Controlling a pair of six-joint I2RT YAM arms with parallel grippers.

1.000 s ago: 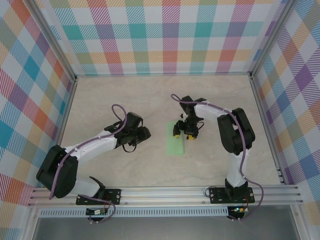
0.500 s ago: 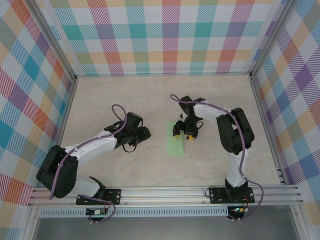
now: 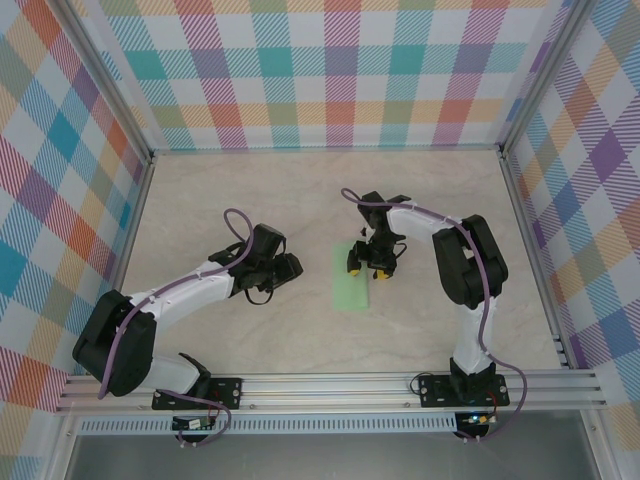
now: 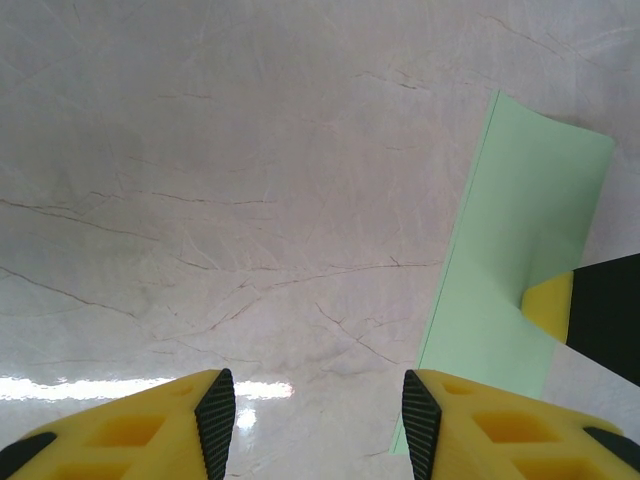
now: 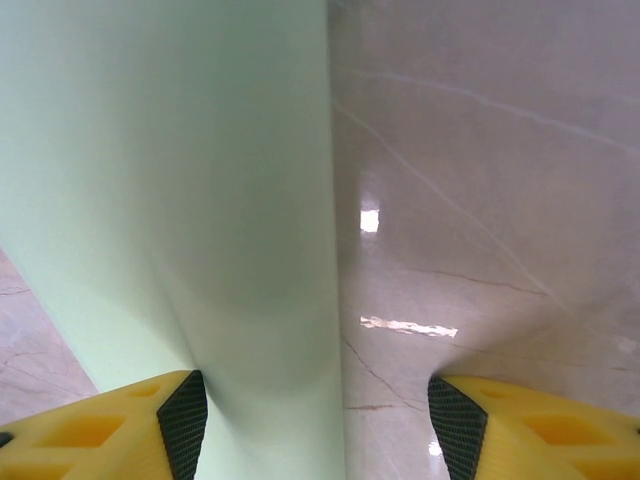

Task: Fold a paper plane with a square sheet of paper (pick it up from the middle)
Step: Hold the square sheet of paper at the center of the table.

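Observation:
The square sheet of paper (image 3: 351, 281) is pale mint green and lies folded into a long narrow rectangle at the table's middle. My right gripper (image 3: 367, 270) is open, low over the strip's far end. In the right wrist view its left finger (image 5: 150, 425) sits on the sheet (image 5: 180, 200), which bulges slightly there, and its right finger is over bare table, so the paper's long edge runs between them. My left gripper (image 3: 292, 266) is open to the left of the strip with nothing between its fingers (image 4: 215, 420). The sheet (image 4: 505, 270) lies just right of it. The paper plane is out of view.
The marble-look tabletop (image 3: 250, 200) is bounded by checked walls on three sides and a metal rail (image 3: 330, 385) at the near edge. There is free room behind and in front of the strip.
The right gripper's jaws have drawn in slightly over the strip's far end. The left arm and the paper have stayed put.

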